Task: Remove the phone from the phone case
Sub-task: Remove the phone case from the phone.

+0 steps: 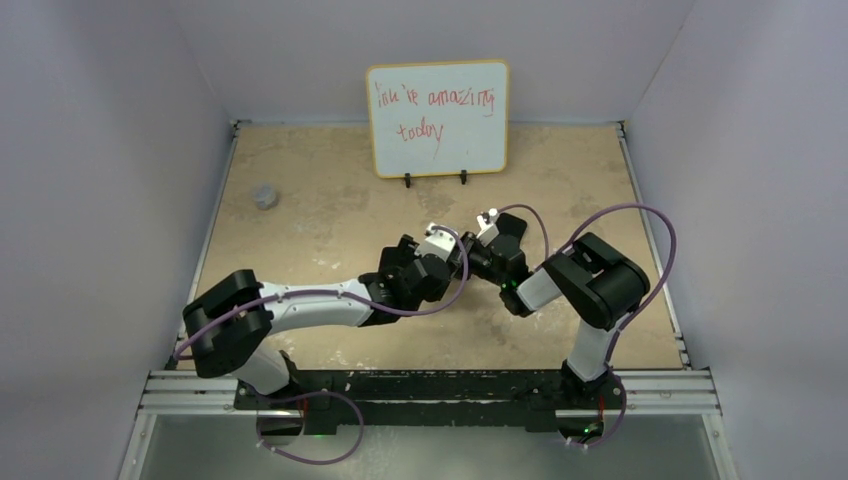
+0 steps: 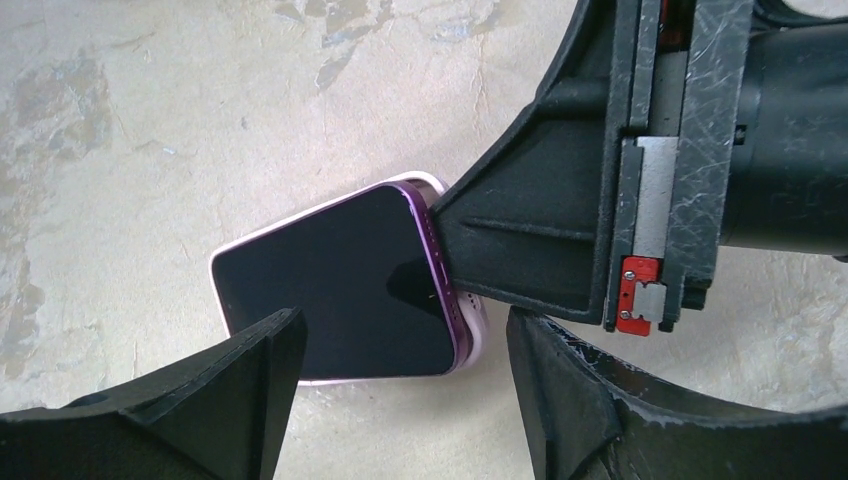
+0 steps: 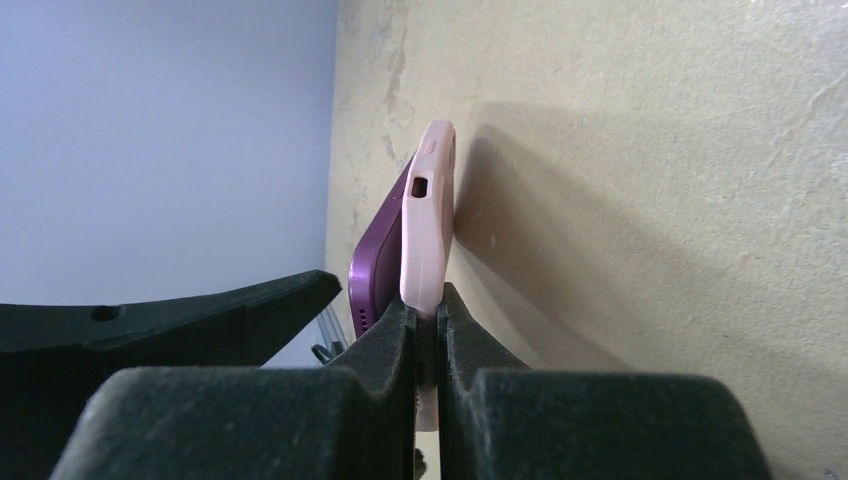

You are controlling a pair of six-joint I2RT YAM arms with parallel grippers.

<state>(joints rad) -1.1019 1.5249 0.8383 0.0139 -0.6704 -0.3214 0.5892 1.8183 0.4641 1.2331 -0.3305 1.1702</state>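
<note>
The phone (image 2: 330, 285) is purple with a dark screen and sits in a pale pink phone case (image 2: 473, 335). In the right wrist view the phone (image 3: 376, 262) stands partly lifted out of the case (image 3: 428, 225) at the near end. My right gripper (image 3: 428, 322) is shut on the case's end wall, and its black fingers (image 2: 520, 250) reach in from the right in the left wrist view. My left gripper (image 2: 405, 325) is open, hovering over the phone's near long edge with one finger (image 2: 235, 395) at its corner. Whether that finger touches the phone I cannot tell.
A whiteboard (image 1: 437, 118) with red writing stands at the back of the table. A small grey object (image 1: 265, 195) lies at the far left. Both arms meet in the middle of the tan tabletop (image 1: 330, 215). Walls close in the left and right sides.
</note>
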